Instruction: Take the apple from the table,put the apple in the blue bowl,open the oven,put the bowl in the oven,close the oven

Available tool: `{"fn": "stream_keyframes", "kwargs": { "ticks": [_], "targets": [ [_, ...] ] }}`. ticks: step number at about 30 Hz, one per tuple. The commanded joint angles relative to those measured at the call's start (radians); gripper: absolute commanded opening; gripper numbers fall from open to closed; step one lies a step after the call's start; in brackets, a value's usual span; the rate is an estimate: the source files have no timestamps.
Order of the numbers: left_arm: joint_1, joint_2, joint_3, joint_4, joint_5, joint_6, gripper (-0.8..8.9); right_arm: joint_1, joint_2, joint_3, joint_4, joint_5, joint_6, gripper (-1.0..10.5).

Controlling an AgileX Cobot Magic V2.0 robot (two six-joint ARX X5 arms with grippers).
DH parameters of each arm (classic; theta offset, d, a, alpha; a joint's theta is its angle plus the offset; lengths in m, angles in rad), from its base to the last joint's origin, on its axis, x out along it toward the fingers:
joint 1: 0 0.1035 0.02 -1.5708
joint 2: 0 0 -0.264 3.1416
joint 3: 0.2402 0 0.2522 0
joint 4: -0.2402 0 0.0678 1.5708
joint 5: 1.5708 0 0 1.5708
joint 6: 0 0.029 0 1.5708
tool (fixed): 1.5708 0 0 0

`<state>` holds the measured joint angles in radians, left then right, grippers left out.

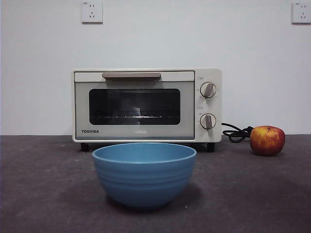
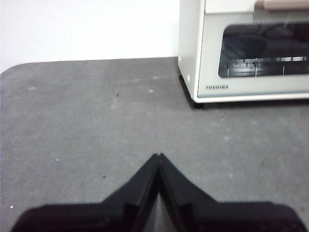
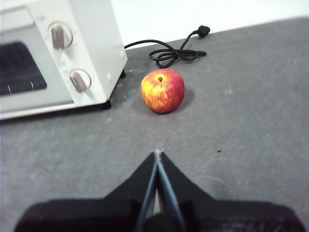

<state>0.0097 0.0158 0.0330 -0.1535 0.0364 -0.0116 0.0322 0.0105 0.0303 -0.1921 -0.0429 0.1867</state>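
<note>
A red and yellow apple (image 1: 267,140) (image 3: 162,90) rests on the dark grey table (image 1: 43,184), to the right of the cream oven (image 1: 146,104) (image 3: 58,53) (image 2: 241,48), whose glass door is closed. In front of the oven stands the blue bowl (image 1: 144,174), with nothing showing inside it. My right gripper (image 3: 158,154) is shut and holds nothing, hovering above the table short of the apple. Off to the oven's left side my left gripper (image 2: 158,156) is shut and holds nothing, over bare table. Neither arm shows in the front view.
A black power cord (image 1: 237,133) (image 3: 174,50) lies coiled behind the apple, beside the oven. A white wall with two sockets (image 1: 92,12) stands close behind the oven.
</note>
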Motion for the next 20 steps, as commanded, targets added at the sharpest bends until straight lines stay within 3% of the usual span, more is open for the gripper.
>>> {"fn": "stream_keyframes", "kwargs": {
  "ticks": [1,11,20],
  "targets": [
    [-0.002,0.000,0.049,0.013,0.018,-0.061,-0.05,0.000,-0.002,0.051,0.010,-0.002,0.134,-0.1],
    [-0.002,0.102,0.278,-0.037,0.027,-0.129,-0.05,0.000,0.077,0.316,-0.026,-0.003,0.163,-0.1],
    [-0.002,0.388,0.539,-0.211,0.124,-0.129,-0.05,0.000,0.371,0.640,-0.345,-0.002,0.155,-0.1]
  ]
}}
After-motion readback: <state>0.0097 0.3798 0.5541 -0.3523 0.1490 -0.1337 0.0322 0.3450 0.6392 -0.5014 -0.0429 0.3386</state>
